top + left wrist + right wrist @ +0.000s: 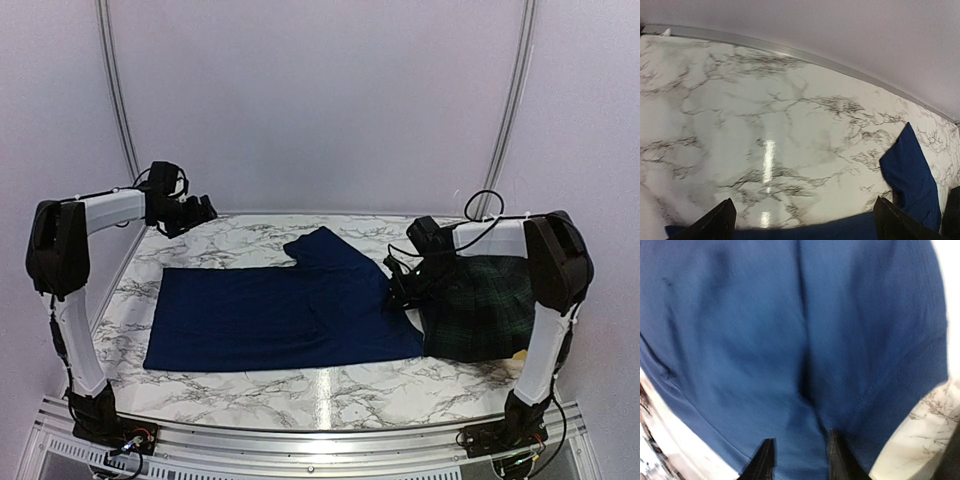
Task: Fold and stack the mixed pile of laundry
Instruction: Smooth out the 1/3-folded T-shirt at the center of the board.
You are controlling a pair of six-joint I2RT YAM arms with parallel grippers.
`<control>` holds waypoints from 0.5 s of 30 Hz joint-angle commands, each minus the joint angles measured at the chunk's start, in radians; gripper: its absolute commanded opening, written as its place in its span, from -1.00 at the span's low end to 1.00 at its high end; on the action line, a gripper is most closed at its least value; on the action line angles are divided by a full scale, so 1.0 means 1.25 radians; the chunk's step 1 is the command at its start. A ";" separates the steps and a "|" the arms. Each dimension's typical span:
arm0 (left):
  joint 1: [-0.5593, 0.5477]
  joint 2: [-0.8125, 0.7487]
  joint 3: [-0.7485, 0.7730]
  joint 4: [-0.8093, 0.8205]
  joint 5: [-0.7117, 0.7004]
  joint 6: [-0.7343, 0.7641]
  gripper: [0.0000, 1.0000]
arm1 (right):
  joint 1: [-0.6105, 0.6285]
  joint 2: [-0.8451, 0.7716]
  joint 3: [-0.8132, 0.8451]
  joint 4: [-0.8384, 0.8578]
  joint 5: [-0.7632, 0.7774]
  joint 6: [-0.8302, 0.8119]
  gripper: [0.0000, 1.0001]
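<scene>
White marble-veined tabletop (250, 392), plain pale lilac walls (320, 100), two curved metal rails (512, 100), soft glare (323, 395) on the marble.

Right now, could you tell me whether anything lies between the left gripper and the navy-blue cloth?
Nothing visible does. The left gripper hangs open above the far left corner of the table, and only bare marble separates it from the navy-blue cloth spread out. The plaid garment lies off to the right, out of that path.
</scene>
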 commanded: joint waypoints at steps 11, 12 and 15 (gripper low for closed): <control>0.130 -0.096 -0.205 -0.147 -0.007 0.036 0.84 | -0.009 0.236 0.538 -0.026 0.044 -0.003 -0.10; 0.131 -0.093 -0.203 -0.151 -0.013 0.040 0.81 | -0.010 0.265 0.578 -0.033 0.056 0.001 -0.10; 0.157 -0.083 -0.193 -0.167 -0.026 0.049 0.70 | -0.011 0.352 0.686 -0.054 0.085 0.003 -0.10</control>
